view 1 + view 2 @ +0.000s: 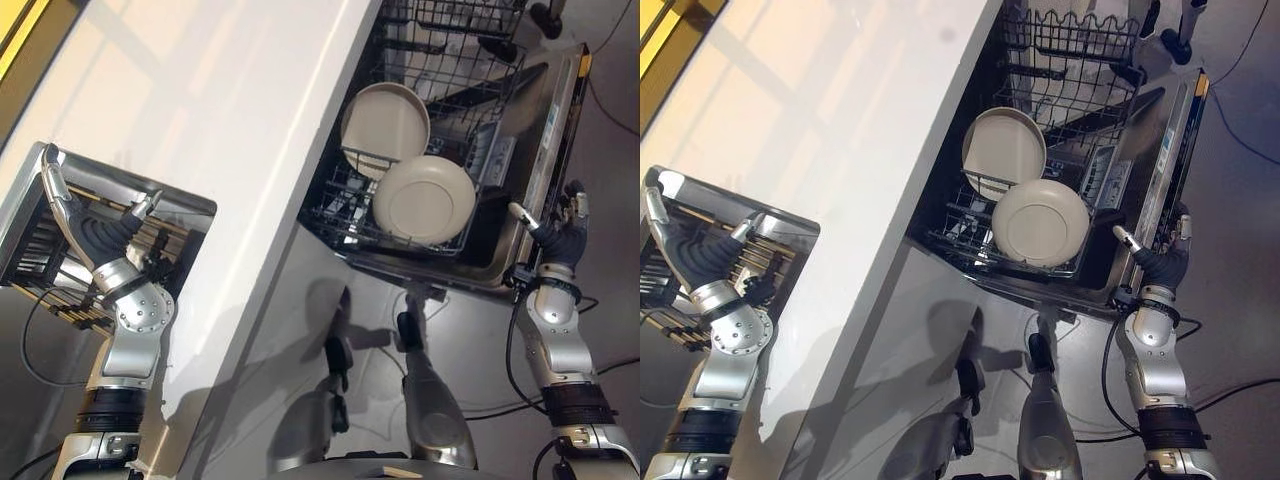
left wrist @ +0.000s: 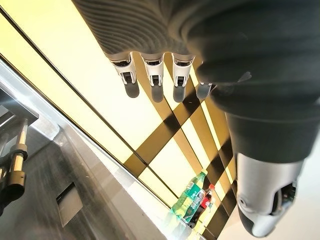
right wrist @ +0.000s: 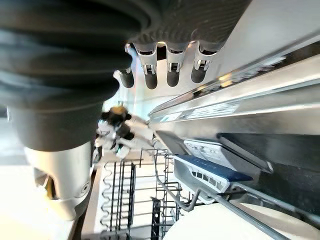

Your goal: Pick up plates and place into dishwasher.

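Observation:
Two beige plates stand in the lower rack (image 1: 338, 232) of the open dishwasher: one (image 1: 385, 125) leans upright at the back, the other (image 1: 423, 200) tilts in front of it. The front plate's rim (image 3: 210, 222) also shows in the right wrist view. My right hand (image 1: 560, 238) hovers beside the outer edge of the lowered dishwasher door (image 1: 548, 120), fingers straight, holding nothing. My left hand (image 1: 92, 238) is far to the left over a sink, fingers (image 2: 155, 82) stretched out and empty.
A long white counter (image 1: 230, 150) runs diagonally between the sink (image 1: 135, 186) and the dishwasher. A dark wire dish rack (image 1: 35, 255) sits inside the sink. The dishwasher's lower rack (image 1: 462, 14) is pulled out. Bottles (image 2: 194, 201) stand by a yellow wall.

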`<state>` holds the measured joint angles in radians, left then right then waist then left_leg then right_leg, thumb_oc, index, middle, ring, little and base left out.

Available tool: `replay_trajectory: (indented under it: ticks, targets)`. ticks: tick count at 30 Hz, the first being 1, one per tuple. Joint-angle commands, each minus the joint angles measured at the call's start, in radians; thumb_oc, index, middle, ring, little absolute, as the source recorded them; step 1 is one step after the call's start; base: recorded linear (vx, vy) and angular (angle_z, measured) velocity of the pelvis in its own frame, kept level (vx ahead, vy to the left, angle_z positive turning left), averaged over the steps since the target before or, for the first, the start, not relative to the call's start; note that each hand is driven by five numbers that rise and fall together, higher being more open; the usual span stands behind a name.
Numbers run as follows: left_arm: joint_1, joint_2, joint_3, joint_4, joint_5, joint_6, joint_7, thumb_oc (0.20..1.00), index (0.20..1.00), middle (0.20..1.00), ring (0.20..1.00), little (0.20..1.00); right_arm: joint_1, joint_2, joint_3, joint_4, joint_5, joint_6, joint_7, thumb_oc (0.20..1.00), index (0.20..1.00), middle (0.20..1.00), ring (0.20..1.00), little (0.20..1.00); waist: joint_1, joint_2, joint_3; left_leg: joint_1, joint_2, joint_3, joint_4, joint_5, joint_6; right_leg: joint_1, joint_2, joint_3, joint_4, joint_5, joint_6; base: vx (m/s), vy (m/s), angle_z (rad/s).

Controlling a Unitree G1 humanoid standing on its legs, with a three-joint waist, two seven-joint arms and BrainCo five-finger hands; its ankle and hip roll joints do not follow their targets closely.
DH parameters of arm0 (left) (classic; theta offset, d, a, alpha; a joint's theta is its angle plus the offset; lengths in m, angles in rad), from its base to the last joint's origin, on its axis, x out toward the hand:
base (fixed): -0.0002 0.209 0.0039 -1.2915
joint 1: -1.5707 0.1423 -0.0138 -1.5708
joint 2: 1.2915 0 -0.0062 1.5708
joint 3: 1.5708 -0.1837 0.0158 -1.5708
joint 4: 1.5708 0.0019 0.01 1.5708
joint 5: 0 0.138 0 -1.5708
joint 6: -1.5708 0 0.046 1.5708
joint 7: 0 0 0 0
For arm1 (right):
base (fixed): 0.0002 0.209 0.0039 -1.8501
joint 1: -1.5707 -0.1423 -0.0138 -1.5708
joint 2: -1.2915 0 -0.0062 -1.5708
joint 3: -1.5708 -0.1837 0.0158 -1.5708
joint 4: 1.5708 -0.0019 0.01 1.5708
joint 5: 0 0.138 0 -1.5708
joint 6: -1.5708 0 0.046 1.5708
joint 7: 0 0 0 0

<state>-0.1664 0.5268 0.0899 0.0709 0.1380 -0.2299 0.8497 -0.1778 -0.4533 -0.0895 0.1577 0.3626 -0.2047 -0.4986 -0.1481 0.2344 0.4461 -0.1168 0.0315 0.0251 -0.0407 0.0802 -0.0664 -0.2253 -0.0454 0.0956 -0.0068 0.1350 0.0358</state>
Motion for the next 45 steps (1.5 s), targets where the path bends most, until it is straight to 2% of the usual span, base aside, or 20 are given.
replay_trajectory:
  ticks: [1,10,13,17,19,21,29,33,36,41,45]
  targets:
    - [0.0,-0.017,-0.054,0.002,-0.004,-0.025,0.052,1.0,1.0,1.0,1.0,1.0,-0.023,0.01,-0.007,-0.019,0.039,-0.086,-0.021,1.0,1.0,1.0,1.0,1.0,-0.005,-0.056,-0.02,-0.093,0.023,-0.037,0.185,-0.067,-0.007,-0.053,-0.141,0.042,0.118,-0.064,0.056,-0.06,0.051,0.01]
    - [-0.036,-0.008,-0.075,0.006,-0.024,-0.014,0.065,1.0,1.0,1.0,1.0,1.0,-0.098,-0.003,0.033,0.044,-0.004,-0.101,-0.047,1.0,1.0,1.0,1.0,1.0,0.02,-0.059,0.018,-0.123,0.007,-0.05,0.19,-0.061,-0.004,-0.071,-0.16,0.038,0.109,-0.04,0.065,-0.05,0.06,0.01]
    - [-0.039,-0.003,-0.07,-0.002,-0.029,-0.006,0.06,1.0,1.0,1.0,1.0,1.0,-0.117,-0.024,0.031,0.028,-0.106,-0.096,-0.126,1.0,1.0,1.0,1.0,1.0,0.027,-0.069,0.02,-0.128,0.006,-0.051,0.19,-0.061,-0.003,-0.071,-0.164,0.034,0.103,-0.034,0.069,-0.02,0.035,0.01]
    - [-0.029,0.0,-0.062,-0.005,-0.029,-0.009,0.066,1.0,1.0,1.0,1.0,1.0,-0.121,-0.05,0.023,-0.034,-0.287,-0.052,-0.263,1.0,1.0,1.0,1.0,1.0,0.032,-0.084,0.019,-0.136,0.005,-0.052,0.192,-0.063,0.001,-0.076,-0.164,0.034,0.103,-0.029,0.073,-0.02,0.025,0.05]
    - [-0.023,0.0,-0.059,-0.007,-0.027,-0.013,0.068,1.0,1.0,1.0,1.0,1.0,-0.124,-0.06,0.028,-0.069,-0.362,-0.022,-0.295,1.0,1.0,1.0,1.0,1.0,0.034,-0.091,0.019,-0.142,0.003,-0.054,0.198,-0.066,0.003,-0.08,-0.164,0.035,0.105,-0.028,0.074,-0.02,0.019,0.09]
    - [-0.02,-0.001,-0.053,-0.009,-0.026,-0.016,0.065,1.0,1.0,1.0,1.0,1.0,-0.133,-0.066,0.035,-0.09,-0.39,-0.006,-0.288,1.0,1.0,1.0,1.0,1.0,0.038,-0.097,0.02,-0.15,0.001,-0.057,0.205,-0.067,0.005,-0.085,-0.164,0.037,0.108,-0.026,0.076,-0.02,0.011,0.05]
    - [-0.057,-0.004,-0.065,0.004,-0.006,-0.008,0.059,1.0,1.0,1.0,1.0,1.0,-0.207,-0.029,0.113,-0.059,-0.239,0.016,-0.156,1.0,1.0,1.0,1.0,1.0,0.062,-0.114,0.03,-0.176,-0.001,-0.064,0.214,-0.064,0.007,-0.099,-0.166,0.035,0.109,-0.022,0.078,-0.03,0.0,0.04]
    - [-0.074,-0.005,-0.076,0.019,0.0,-0.011,0.069,1.0,1.0,1.0,1.0,1.0,-0.223,0.0,0.138,0.007,-0.114,-0.008,-0.119,1.0,1.0,1.0,1.0,1.0,0.069,-0.11,0.043,-0.186,-0.002,-0.067,0.212,-0.058,0.008,-0.108,-0.17,0.03,0.113,-0.02,0.077,-0.03,0.025,0.05]
    - [-0.09,-0.003,-0.085,0.021,-0.003,-0.001,0.074,1.0,1.0,1.0,1.0,1.0,-0.228,0.025,0.144,0.09,-0.051,-0.034,-0.141,1.0,1.0,1.0,1.0,1.0,0.075,-0.098,0.055,-0.192,-0.004,-0.067,0.206,-0.052,0.008,-0.114,-0.176,0.026,0.114,-0.017,0.079,-0.04,0.05,0.09]
    - [-0.098,0.002,-0.106,0.009,-0.017,0.013,0.087,1.0,1.0,1.0,1.0,1.0,-0.239,0.039,0.129,0.15,-0.026,-0.061,-0.267,1.0,1.0,1.0,1.0,1.0,0.078,-0.081,0.069,-0.208,-0.011,-0.072,0.202,-0.045,0.011,-0.13,-0.186,0.023,0.113,-0.011,0.081,-0.03,0.043,0.11]
    - [-0.097,-0.002,-0.123,-0.009,-0.024,0.023,0.098,1.0,1.0,1.0,1.0,1.0,-0.24,0.052,0.143,0.149,-0.021,-0.063,-0.227,1.0,1.0,1.0,1.0,1.0,0.08,-0.069,0.074,-0.213,-0.017,-0.079,0.199,-0.042,0.013,-0.136,-0.192,0.021,0.113,-0.009,0.08,0.0,0.054,0.04]
